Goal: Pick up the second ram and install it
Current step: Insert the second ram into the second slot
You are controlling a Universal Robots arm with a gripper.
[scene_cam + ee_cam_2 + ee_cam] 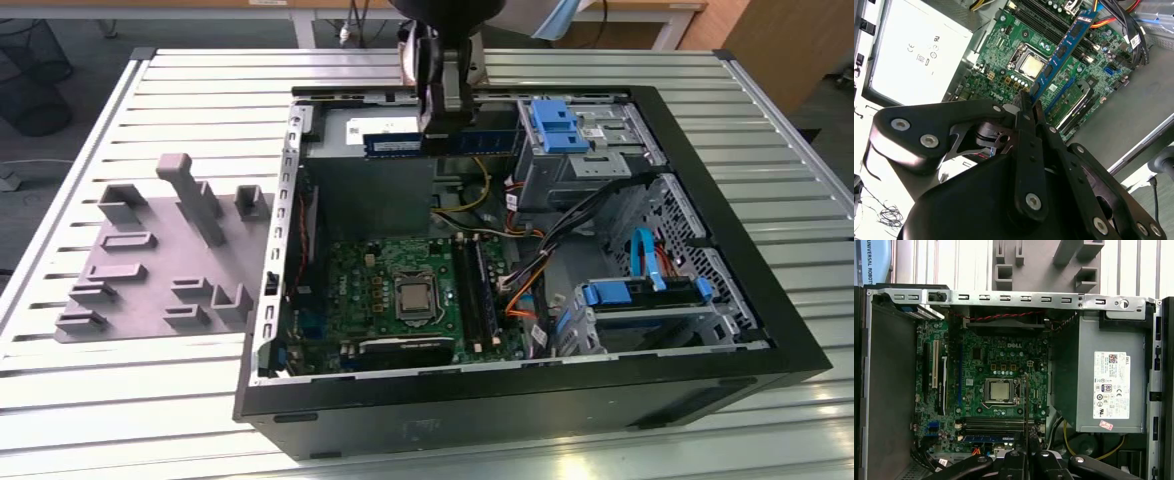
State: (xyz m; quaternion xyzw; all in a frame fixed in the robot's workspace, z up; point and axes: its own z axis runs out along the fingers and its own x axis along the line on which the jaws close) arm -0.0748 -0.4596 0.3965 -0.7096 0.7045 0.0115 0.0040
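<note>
The gripper (445, 133) is hanging over the open computer case (534, 395), and its fingers (1024, 150) are pinching the second ram (394, 146) tightly at about mid-length. The stick (it is reading more blue than green here) is lying level in the exterior view, above the far end of the case and apart from the board below. In the second wrist view the second ram (1064, 45) is running out from the gripper (1027, 102) over the motherboard (1004, 45). In the first wrist view it is showing edge-on as a thin dark line (1026, 405) rising from the gripper (1027, 455), just beside the processor (999, 390).

The case is lying on its side on a slatted metal table (200, 90) with its side panel off. Inside it, the green motherboard (360, 280) is sitting on the floor of the case, with the long black memory slots (474, 290) beside the processor. Another stick (986, 438) is already sitting in one of those slots. A grey power supply (1109, 385) is filling one end of the case. Drive cages with blue brackets (561, 125) are standing along the exterior view's right side, with orange and yellow cables (521, 290) trailing between them and the motherboard.

Outside the case, on the exterior view's left, grey fixture blocks (160, 250) are standing on the table.
</note>
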